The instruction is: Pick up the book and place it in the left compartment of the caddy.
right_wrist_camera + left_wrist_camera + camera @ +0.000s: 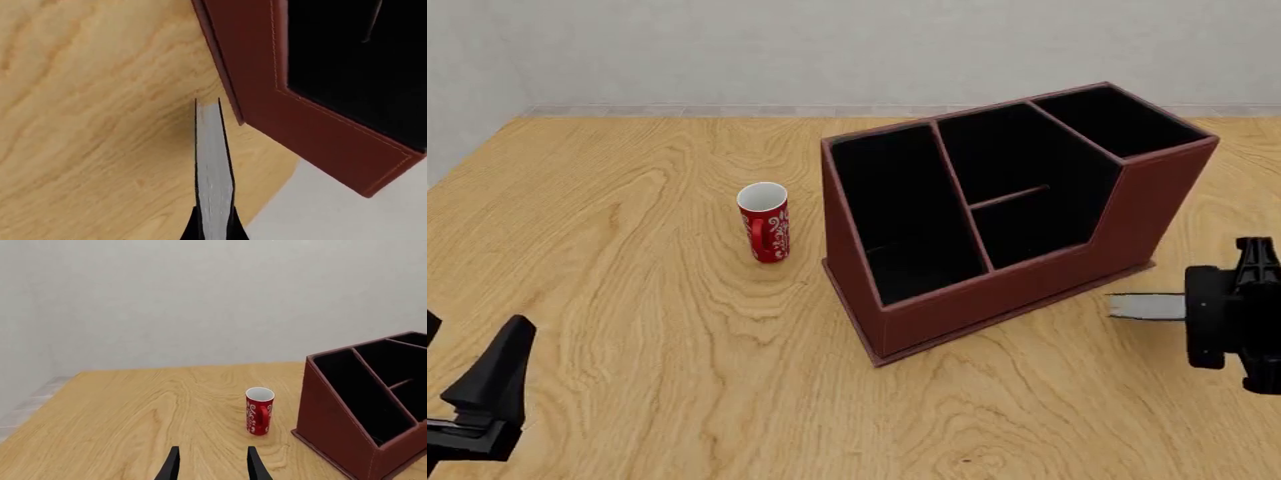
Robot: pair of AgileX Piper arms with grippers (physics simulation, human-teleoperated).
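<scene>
Even, diffuse light across all my feeds; no single source evident. Bright overall, no glare. Faint soft shadow under the red mug (pixel 763 222) and along the caddy (pixel 1014 290) base. Caddy interior reads flat black, detail lost. Front and left wrist views sharp edge to edge, right wrist view soft; no visible lens distortion.

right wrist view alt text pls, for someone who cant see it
Seen from just behind the right gripper, its fingers are closed on the book, whose white page edges run edge-on away from the camera. Beyond the book lies the wooden table, and beside it a reddish-brown corner of the caddy with its black interior.
</scene>
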